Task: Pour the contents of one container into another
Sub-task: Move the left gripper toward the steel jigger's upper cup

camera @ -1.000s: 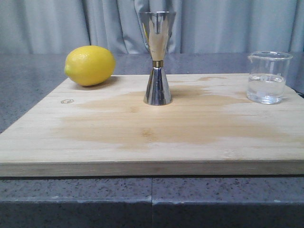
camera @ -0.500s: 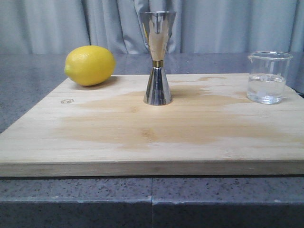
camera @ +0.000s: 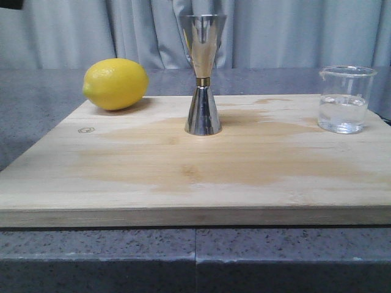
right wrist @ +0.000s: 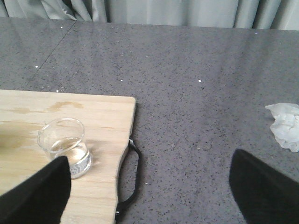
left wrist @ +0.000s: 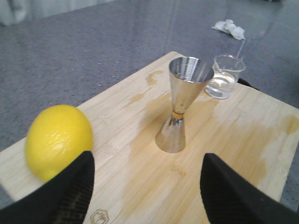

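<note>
The clear glass beaker (camera: pixel 346 99), part full of clear liquid, stands upright near the right edge of the wooden board (camera: pixel 195 183). The steel hourglass jigger (camera: pixel 202 73) with a gold waist band stands upright at the board's middle back. Only part of my left gripper shows in the front view, at the top left corner. In the left wrist view my left gripper (left wrist: pixel 147 186) is open above the board, the jigger (left wrist: pixel 182 102) ahead of it and the beaker (left wrist: pixel 225 76) beyond. In the right wrist view my right gripper (right wrist: pixel 149 186) is open over the table beside the board's edge, the beaker (right wrist: pixel 65 147) close to one finger (right wrist: pixel 39 193).
A yellow lemon (camera: pixel 115 83) lies at the board's back left corner, and this lemon (left wrist: pixel 58 140) sits close to one left finger. A black handle (right wrist: pixel 131 177) hangs off the board's right edge. A crumpled white tissue (right wrist: pixel 286 125) lies on the grey table. Grey curtains hang behind.
Part of my left gripper has appeared at the top left corner of the front view. The beaker, jigger and lemon have not moved.
</note>
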`<state>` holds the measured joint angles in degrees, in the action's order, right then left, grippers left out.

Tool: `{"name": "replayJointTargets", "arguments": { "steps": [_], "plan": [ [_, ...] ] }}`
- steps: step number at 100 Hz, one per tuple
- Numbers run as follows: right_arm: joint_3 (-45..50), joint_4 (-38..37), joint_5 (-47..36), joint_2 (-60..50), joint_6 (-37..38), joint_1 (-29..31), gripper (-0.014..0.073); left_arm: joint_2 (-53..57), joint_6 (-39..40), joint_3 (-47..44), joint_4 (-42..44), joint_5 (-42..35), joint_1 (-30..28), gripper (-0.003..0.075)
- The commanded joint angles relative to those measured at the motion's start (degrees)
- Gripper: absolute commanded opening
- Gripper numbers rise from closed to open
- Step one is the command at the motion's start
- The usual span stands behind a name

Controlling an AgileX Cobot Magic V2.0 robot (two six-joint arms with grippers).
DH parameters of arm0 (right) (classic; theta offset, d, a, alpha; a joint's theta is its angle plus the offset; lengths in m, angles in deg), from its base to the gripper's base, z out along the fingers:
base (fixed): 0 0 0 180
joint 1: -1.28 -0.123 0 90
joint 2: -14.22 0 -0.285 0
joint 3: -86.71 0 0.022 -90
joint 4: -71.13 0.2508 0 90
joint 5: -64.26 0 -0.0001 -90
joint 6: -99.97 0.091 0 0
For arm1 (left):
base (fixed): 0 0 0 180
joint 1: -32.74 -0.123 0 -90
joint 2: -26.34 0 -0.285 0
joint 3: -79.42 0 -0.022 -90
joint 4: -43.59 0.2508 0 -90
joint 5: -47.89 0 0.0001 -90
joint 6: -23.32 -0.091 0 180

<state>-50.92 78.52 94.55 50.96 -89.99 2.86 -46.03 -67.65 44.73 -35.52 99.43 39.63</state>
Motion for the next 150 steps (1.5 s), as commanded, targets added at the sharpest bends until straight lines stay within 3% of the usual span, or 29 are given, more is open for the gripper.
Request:
{"name": "replayJointTargets", "arguments": {
  "steps": [1, 14, 59, 94, 150],
  "plan": [
    [-2.08, -0.05, -4.15, 0.69, -0.5, 0.12, 0.0627, -2.97, -7.53, 2.07, -7.73, 0.74, 3.35, 0.0442],
    [-2.08, -0.05, -4.15, 0.69, -0.5, 0.12, 0.0627, -8.61, -13.03, 3.51, -11.29, 0.49, 7.83, 0.0441],
    [-2.08, -0.05, -4.92, 0.69, -0.5, 0.12, 0.0627, -27.38, -16.28, 15.77, -12.56, 0.6, 17.88, 0.0441],
    [-2.08, -0.05, -4.92, 0.69, -0.5, 0.12, 0.0627, -34.48, -18.51, 20.65, -14.4, 0.78, 20.3, 0.0441],
    [-2.08, -0.05, -4.92, 0.69, -0.5, 0.12, 0.0627, -35.14, -19.4, 21.18, -15.49, 1.11, 21.01, 0.0441]
  ]
}}
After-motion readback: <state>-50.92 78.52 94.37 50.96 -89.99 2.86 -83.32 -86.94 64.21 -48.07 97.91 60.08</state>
